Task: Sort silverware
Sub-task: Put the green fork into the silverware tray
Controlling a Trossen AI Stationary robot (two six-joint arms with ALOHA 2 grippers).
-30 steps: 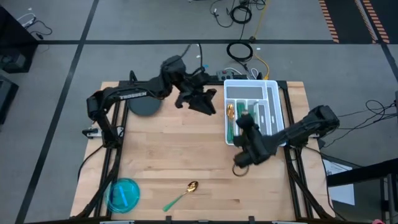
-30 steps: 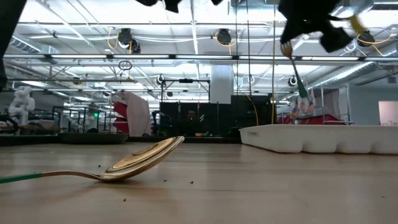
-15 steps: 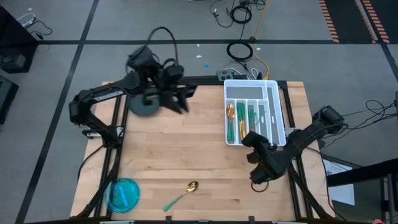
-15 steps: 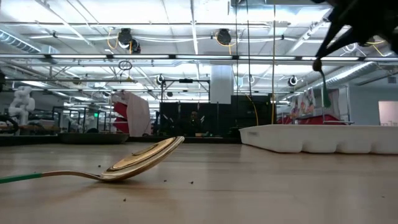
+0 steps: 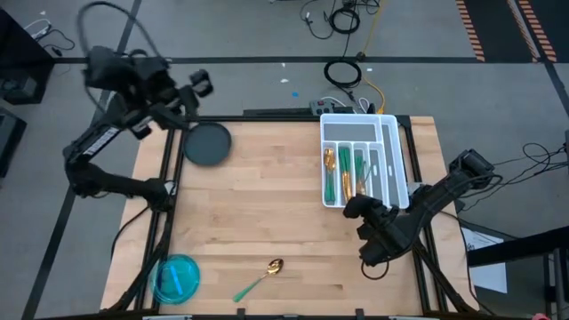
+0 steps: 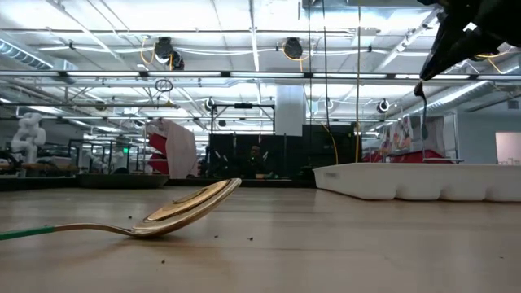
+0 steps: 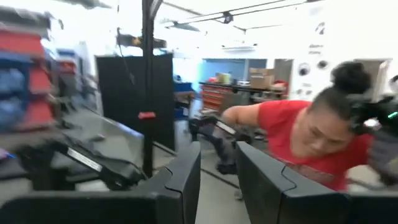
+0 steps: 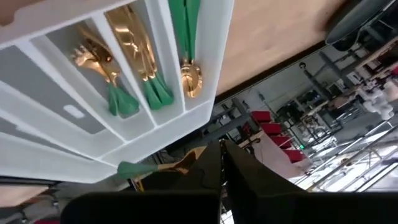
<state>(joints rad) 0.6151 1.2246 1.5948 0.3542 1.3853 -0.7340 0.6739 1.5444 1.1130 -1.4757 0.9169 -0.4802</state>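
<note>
L gripper [image 5: 182, 93] has swung well off the table since a sec ago: it was over the wood just left of the tray, now it sits beyond the back-left table edge, near the dark round plate [image 5: 207, 144], w/ its wrist cam looking out into the room at a person in a red shirt [image 7: 298, 143]. Its fingers [image 7: 186, 180] stand a narrow gap apart w/ nothing between them, so it's out of play for now. R gripper [image 5: 378, 244] has pulled back from over the white divided tray [image 5: 397, 151] to just off the tray's front-right corner, above the wood. Wrist view shows its fingers [image 8: 239, 171] nearly closed on a green-handled piece [image 8: 155, 169], gold part tucked behind the fingers, type can't tell; the low view shows sth slim hanging under that arm too. So prob. this piece isn't dropped yet. Tray already holds sorted silverware: forks [image 8: 99, 68], knives [image 8: 140, 53] and a spoon slot [image 8: 189, 74], side by side in adjacent slots. One spoon [image 5: 260, 279] lies alone on the table near the front edge, right of the blue bowl [image 5: 176, 277], well apart from both arms. Judgement: task nearly done, held piece + that spoon remain.
</note>
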